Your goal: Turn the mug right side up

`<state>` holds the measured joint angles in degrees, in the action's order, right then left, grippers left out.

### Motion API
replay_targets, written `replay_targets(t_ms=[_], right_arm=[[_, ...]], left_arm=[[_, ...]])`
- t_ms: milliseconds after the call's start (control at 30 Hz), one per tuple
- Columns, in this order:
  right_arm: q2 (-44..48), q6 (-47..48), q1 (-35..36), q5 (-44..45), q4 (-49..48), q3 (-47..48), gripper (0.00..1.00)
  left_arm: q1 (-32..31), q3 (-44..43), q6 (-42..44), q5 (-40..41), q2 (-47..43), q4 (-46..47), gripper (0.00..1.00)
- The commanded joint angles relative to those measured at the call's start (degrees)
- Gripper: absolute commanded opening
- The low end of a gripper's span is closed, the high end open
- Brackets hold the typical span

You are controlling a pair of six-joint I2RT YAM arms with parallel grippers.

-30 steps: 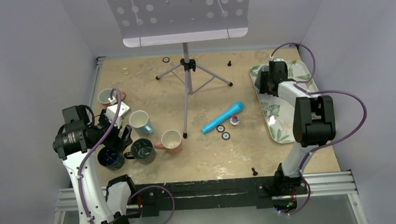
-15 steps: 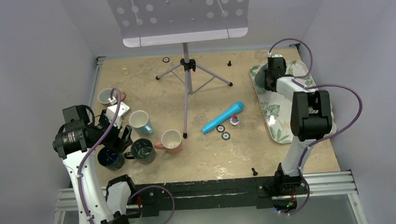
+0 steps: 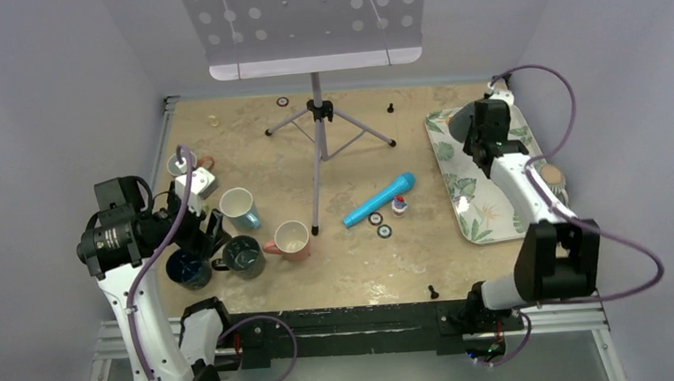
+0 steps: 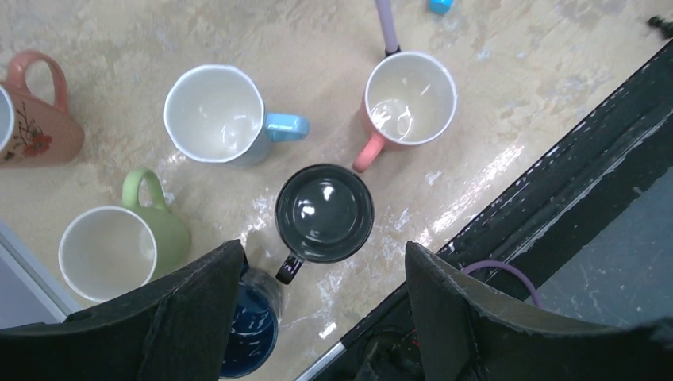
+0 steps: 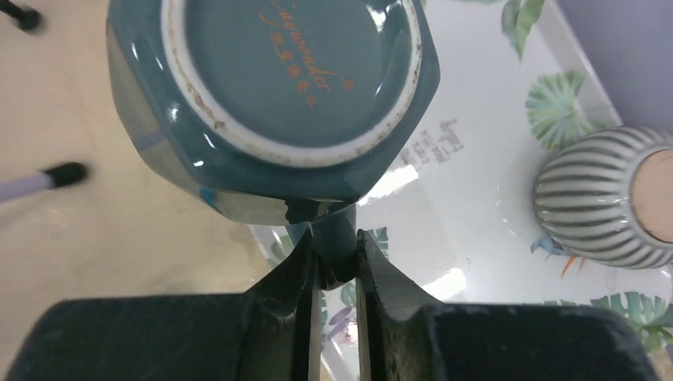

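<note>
My right gripper point(image 5: 337, 252) is clamped on the handle of the teal mug point(image 5: 278, 87). The two fingers point(image 5: 295, 278) squeeze the handle from either side, just under the mug's body. The mug's unglazed foot ring and the orange script on its base face my wrist camera squarely, so its mouth points away from me. From above, this puts the mug at the table's two o'clock, over the far left corner of the leaf-print tray point(image 3: 476, 213). The mug hangs clear above the tray. At three o'clock from the mug, well apart from it, a grey ribbed cup point(image 5: 595, 198) stands on the tray with its tan end up. My left gripper point(image 4: 321, 262) is spread wide with nothing between its fingers, and it hovers over the mug cluster at the table's eight o'clock. Directly below its gap a dark mug point(image 4: 324, 213) stands mouth up. Around that mug are a white mug with a blue handle point(image 4: 214, 113) at eleven, a pink mug point(image 4: 410, 97) at one, a green mug point(image 4: 107, 252) at nine and a blue mug point(image 4: 252, 329) at seven, partly hidden by my left finger. All of them stand open side up.
</note>
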<state>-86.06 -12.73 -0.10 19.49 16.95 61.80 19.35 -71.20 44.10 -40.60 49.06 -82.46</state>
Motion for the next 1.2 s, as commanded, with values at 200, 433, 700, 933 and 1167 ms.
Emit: replay_targets(t_ms=[200, 433, 700, 933, 1167], right_arm=[[27.3, -7.0, 1.7, -4.7, -3.8, 4.5, 0.0], [39.0, -11.0, 5.0, -23.0, -8.7, 8.9, 0.0], [47.1, -21.1, 9.8, -36.8, -22.2, 7.7, 0.0], [43.8, -33.4, 15.5, -43.5, -37.0, 7.1, 0.0], [29.2, -22.8, 44.9, -30.0, -36.7, 16.9, 0.0]], left_arm=[[-0.3, -18.0, -5.2, -18.6, 0.9, -10.8, 0.82], [-0.3, -30.3, -15.4, -33.8, 2.1, -12.1, 0.93], [-0.3, -26.3, -55.0, -45.0, -2.3, 25.2, 0.94], [-0.5, -22.6, -78.1, -38.1, -3.3, 47.8, 0.93], [-0.5, -22.5, -93.0, -39.4, -3.0, 60.8, 0.94]])
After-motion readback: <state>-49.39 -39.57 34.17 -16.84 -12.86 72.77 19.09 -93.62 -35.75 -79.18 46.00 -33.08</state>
